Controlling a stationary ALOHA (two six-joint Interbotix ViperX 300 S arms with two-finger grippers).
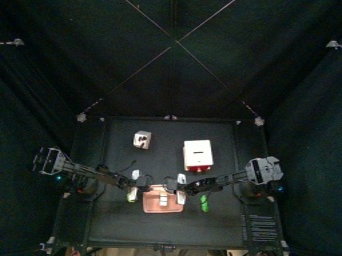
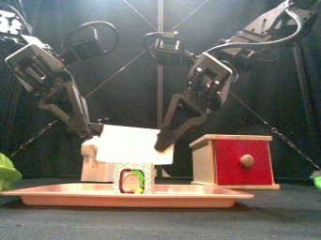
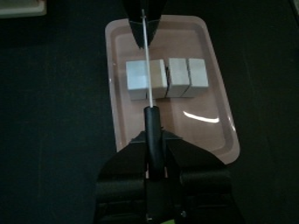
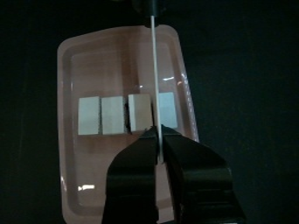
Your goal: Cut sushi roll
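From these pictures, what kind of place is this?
Probably a robot test cell set up as a mock kitchen: black curtains pen in a small black table, and a pink tray holds a sushi roll under two arms.

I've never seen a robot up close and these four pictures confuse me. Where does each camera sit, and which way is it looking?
Top: high overhead, facing down at a slant on the table; both arms enter from the sides.
Front: at table height, facing level across the pink tray; arms hang behind.
Left wrist: on the left arm, looking along its knife at the sushi roll.
Right wrist: on the right arm, above the same roll.
Shared: both wrist views show tray and roll.
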